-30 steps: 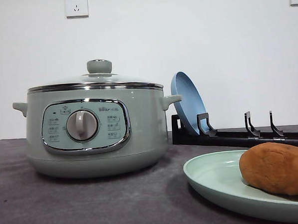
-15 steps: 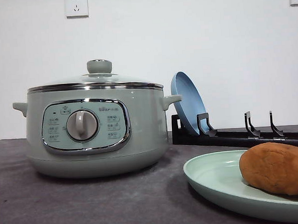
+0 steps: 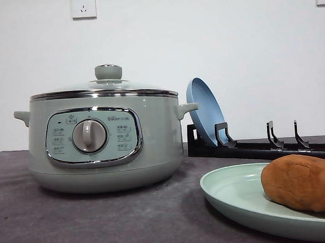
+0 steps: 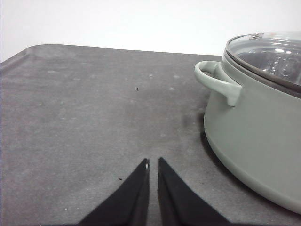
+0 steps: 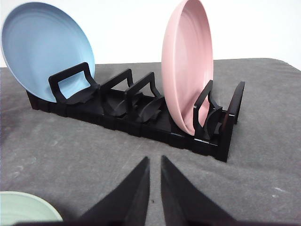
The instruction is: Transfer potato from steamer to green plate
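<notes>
Potato delivered, arms parked.
Our orange-brown, rough-skinned potato (image 3: 303,182) rests on the pale mint-green plate (image 3: 237,196), right of the lidded sage-green steamer (image 3: 103,141); our left gripper (image 4: 153,165) and right gripper (image 5: 155,162) hover empty, jaws nearly pressed together.

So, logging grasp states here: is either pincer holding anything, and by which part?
Nothing is held. The left pincer and right pincer are nearly closed on empty air; the potato lies on the green plate.

Both grippers' fingers (image 4: 141,188) (image 5: 136,188) nearly together.
</notes>
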You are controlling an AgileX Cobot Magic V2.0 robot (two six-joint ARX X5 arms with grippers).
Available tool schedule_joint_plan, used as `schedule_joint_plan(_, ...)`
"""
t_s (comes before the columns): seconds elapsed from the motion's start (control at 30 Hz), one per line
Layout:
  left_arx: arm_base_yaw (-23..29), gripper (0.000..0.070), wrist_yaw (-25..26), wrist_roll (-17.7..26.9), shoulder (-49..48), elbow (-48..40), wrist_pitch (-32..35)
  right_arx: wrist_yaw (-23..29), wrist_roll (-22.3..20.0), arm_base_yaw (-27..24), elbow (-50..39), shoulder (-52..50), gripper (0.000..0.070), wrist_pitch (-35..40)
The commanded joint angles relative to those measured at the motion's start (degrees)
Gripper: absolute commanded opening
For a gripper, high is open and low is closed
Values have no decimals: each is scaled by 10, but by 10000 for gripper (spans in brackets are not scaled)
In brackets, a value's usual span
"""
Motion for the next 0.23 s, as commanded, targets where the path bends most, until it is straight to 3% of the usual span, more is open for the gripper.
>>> schedule_joint_plan(0.0,0,28,-3,1,0,-12,9,0,-3,-1,-3,-2,32,6)
schedule_joint_plan(0.2,0,28,-3,1,0,-12,9,0,-3,-1,-3,-2,32,6)
